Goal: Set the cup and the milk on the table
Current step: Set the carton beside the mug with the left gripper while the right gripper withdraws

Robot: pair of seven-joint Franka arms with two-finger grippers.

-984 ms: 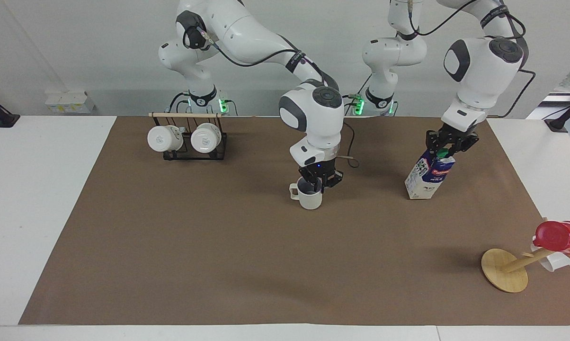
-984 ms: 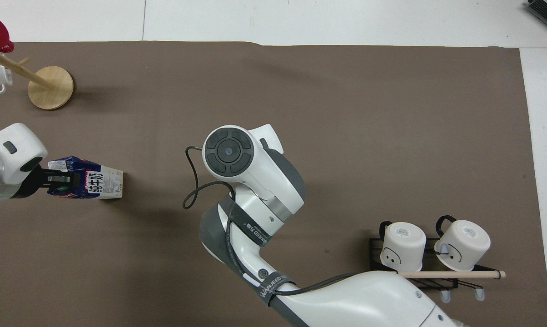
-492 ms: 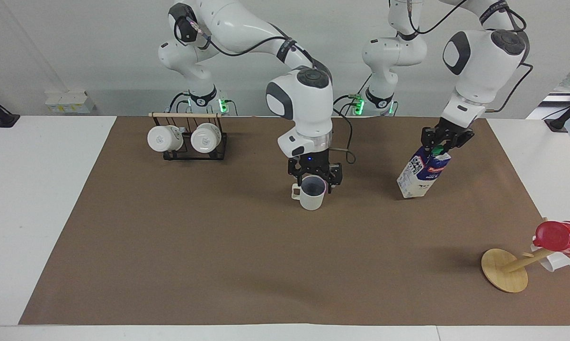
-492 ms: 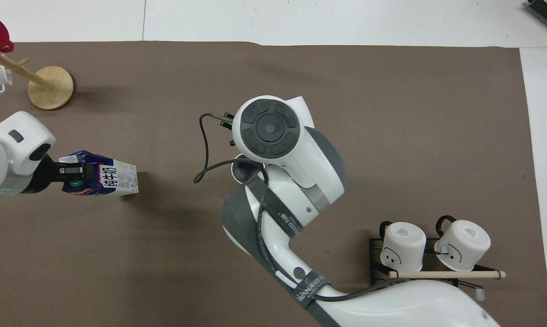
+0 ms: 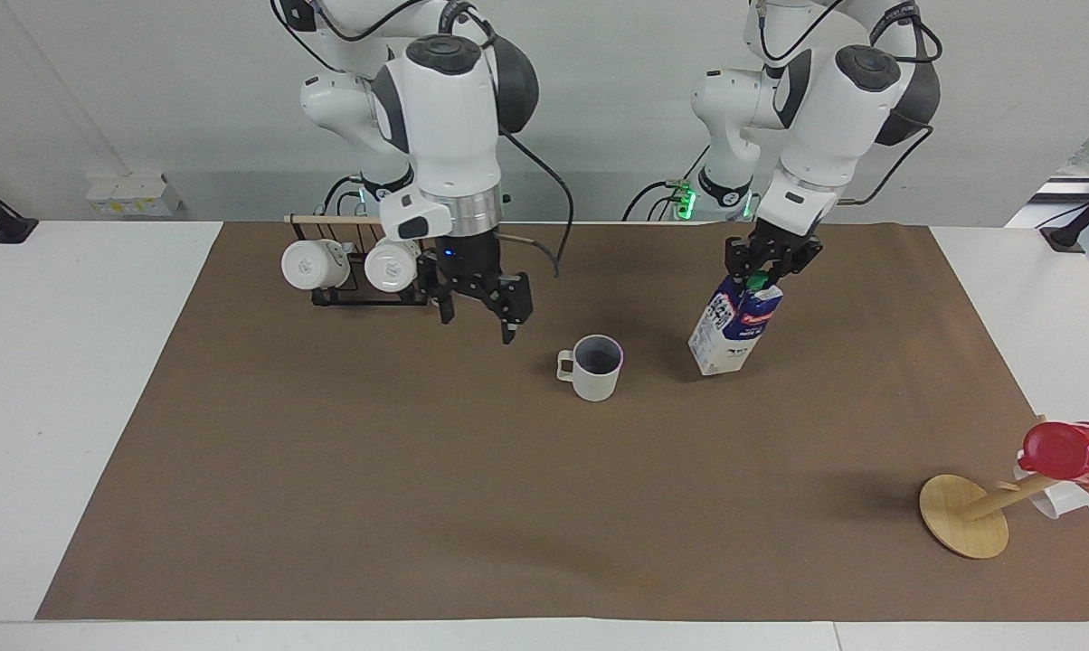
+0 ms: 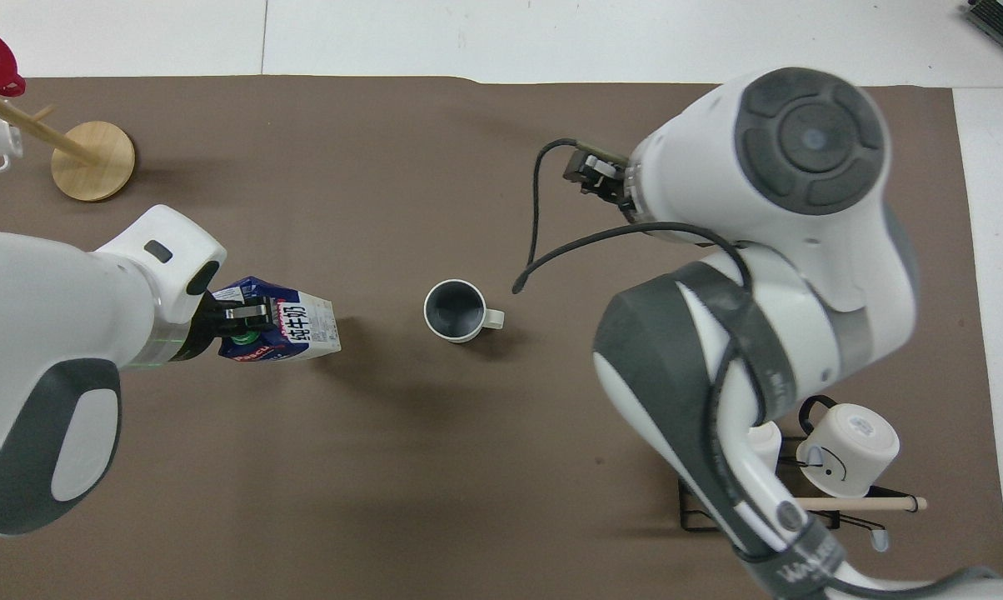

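The cup stands upright and free on the brown sheet of the table, near its middle; it also shows in the overhead view. My right gripper is open and empty, raised over the sheet between the cup and the mug rack; it also shows in the overhead view. My left gripper is shut on the top of the milk, which hangs tilted beside the cup toward the left arm's end. The overhead view shows the milk and the left gripper too.
A black wire rack with two white mugs stands near the right arm's base. A wooden mug tree with a red cup and a white mug stands at the left arm's end, far from the robots.
My right gripper let go of the cup, rose and moved toward the rack. My left gripper carried the tilted milk toward the cup.
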